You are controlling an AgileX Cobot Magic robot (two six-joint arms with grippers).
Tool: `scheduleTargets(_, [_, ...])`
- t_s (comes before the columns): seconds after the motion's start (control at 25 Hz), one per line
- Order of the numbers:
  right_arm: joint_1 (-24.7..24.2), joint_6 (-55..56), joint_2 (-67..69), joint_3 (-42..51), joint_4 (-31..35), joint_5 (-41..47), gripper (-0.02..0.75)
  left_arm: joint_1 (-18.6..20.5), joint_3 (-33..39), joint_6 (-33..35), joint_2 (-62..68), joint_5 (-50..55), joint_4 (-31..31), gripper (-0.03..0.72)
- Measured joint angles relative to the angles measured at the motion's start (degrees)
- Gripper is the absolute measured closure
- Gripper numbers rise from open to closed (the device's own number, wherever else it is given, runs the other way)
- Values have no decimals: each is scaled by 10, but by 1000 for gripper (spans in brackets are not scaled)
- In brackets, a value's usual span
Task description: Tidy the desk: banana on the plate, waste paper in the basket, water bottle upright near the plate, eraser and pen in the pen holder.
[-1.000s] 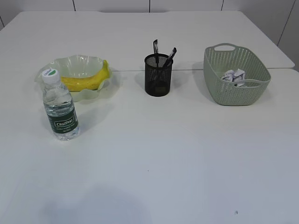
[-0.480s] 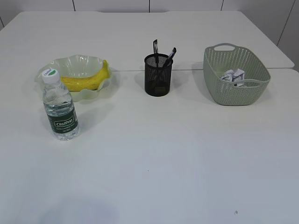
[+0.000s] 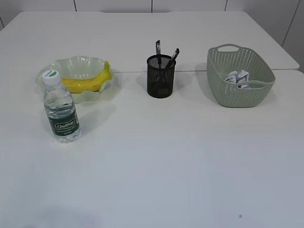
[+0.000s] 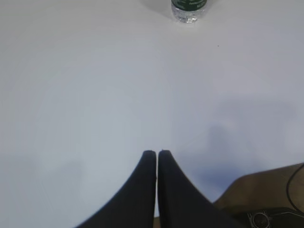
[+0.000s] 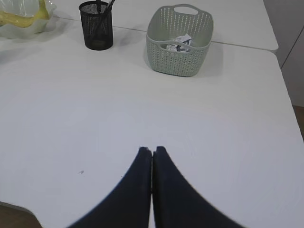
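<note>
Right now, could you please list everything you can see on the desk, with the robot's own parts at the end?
plate: one, pale translucent with a wavy rim, far left of the table.
banana: one, yellow, lying on the plate.
water bottle: one, clear with a green label and white cap, upright just in front of the plate.
pen holder: one, black mesh, centre back.
pens: two dark ones, standing in the pen holder; no eraser can be made out through the mesh.
basket: one, grey-green, back right.
waste paper: one crumpled white wad, inside the basket.
table: one, white.
left gripper: black, shut, empty, above bare table.
right gripper: black, shut, empty, above bare table.
</note>
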Motion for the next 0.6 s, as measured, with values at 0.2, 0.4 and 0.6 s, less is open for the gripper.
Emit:
scheduleTargets(0.2, [0,-7,0,25,2,1,749,0,5,0,-9,-6,2,713])
scheduleTargets(0.4, [0,-9,0,36,8,9,749,0,5,0,-12,-6,3,713])
scheduleTargets(0.6, [0,-31,0,37,28,9,749,0,5,0,-13,-7,3,713])
